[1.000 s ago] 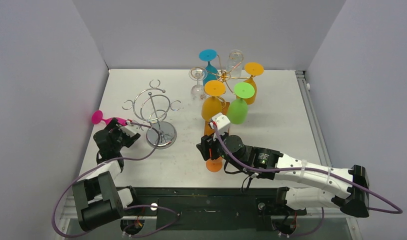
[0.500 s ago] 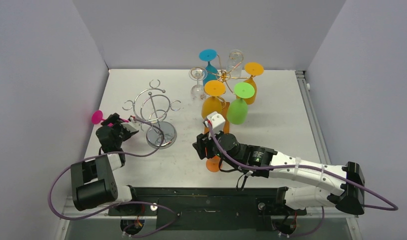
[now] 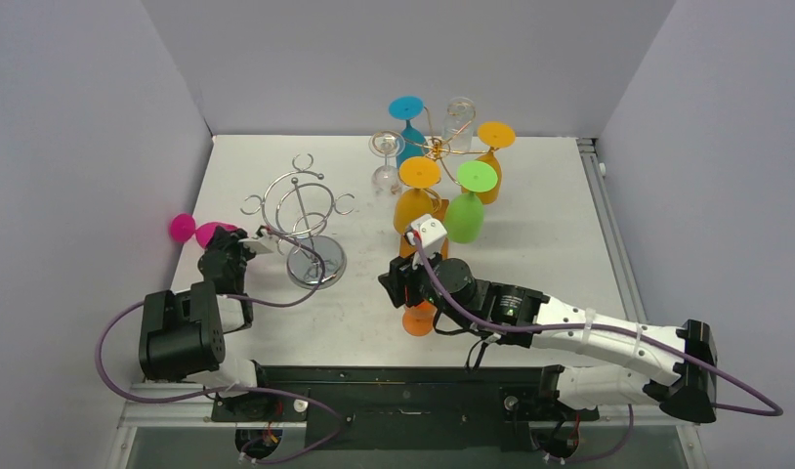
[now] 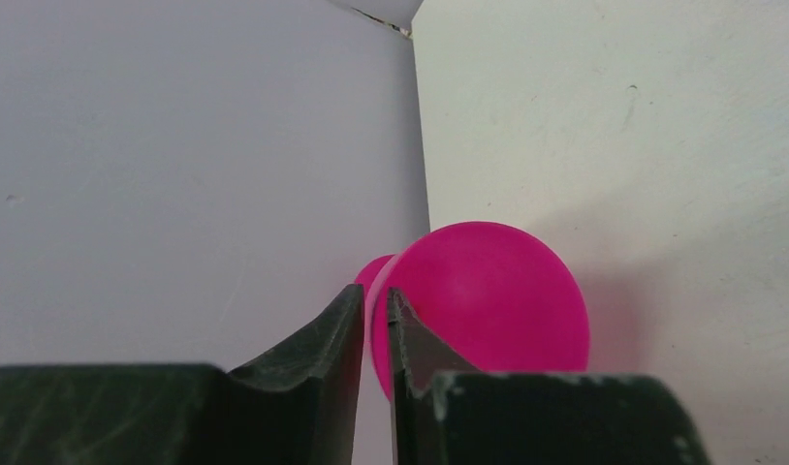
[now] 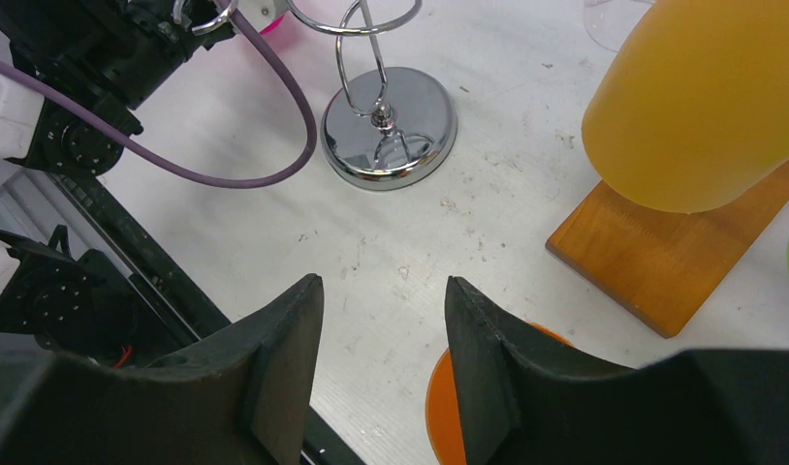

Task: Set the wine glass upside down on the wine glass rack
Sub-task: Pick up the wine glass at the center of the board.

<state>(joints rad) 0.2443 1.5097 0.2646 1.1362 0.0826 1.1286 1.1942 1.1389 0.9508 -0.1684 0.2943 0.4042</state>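
Observation:
A pink wine glass point(image 3: 210, 233) is held on its side above the table's left edge, its foot point(image 3: 183, 228) toward the wall. My left gripper point(image 3: 223, 251) is shut on the pink bowl's point(image 4: 488, 300) rim, a thin pink wall pinched between the jaws of the left gripper point(image 4: 371, 295). The silver wire wine glass rack point(image 3: 301, 207) stands just to the right on its round base point(image 5: 391, 126), with nothing hanging on it. My right gripper point(image 3: 401, 283) hovers mid-table. In the wrist view the right gripper point(image 5: 383, 286) is open with bare table and the edge of an orange glass foot between its fingers.
An orange glass foot point(image 5: 447, 407) lies under the right finger. A gold rack point(image 3: 438, 147) at the back holds several coloured and clear glasses upside down on a wooden base point(image 5: 662, 262). The left wall point(image 4: 177, 145) is right beside the pink glass.
My left gripper has shut on the pink glass's rim, and the arm has turned toward the left wall. The right gripper shifted slightly and narrowed a little.

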